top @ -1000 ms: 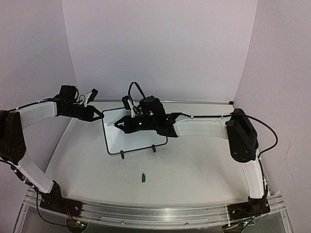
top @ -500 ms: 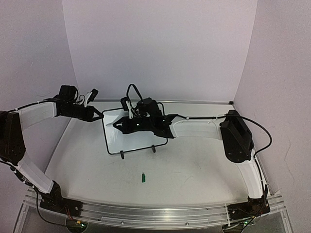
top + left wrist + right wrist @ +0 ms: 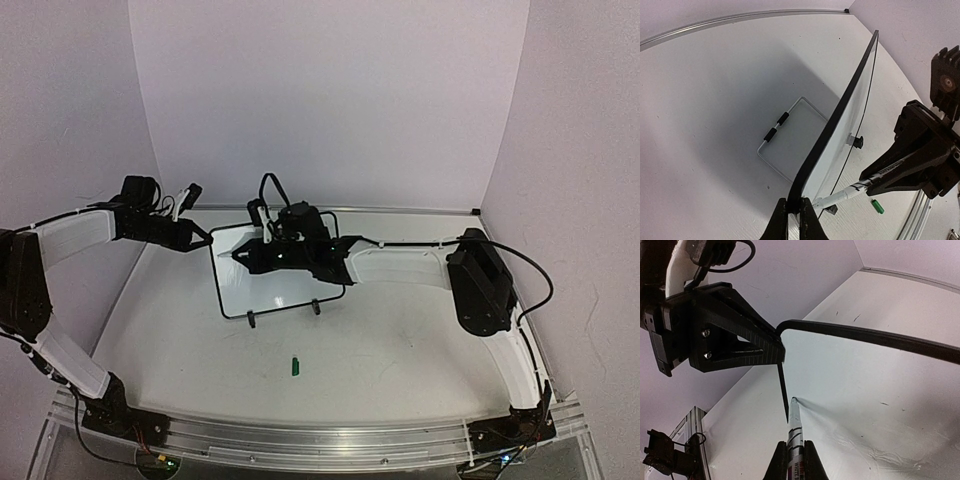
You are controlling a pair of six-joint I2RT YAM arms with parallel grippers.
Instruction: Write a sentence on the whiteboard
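- Top external: the whiteboard stands on its feet at the middle of the tabletop, tilted back. The left end effector sits at its upper left corner. The right end effector reaches across the board face. Over the last second the right arm has slid left, its elbow drawing in and the marker nearing the board's left edge. The left arm has not moved. We judge that a stroke or a new line start is in hand. A green cap lies near the front, well apart.
- Left wrist: the left end effector is closed on the whiteboard's black frame, steadying it. The marker meets the face from the right end effector.
- Right wrist: the right end effector is clamped on the marker, its tip touching the whiteboard just beside the left edge. We can make out no writing.
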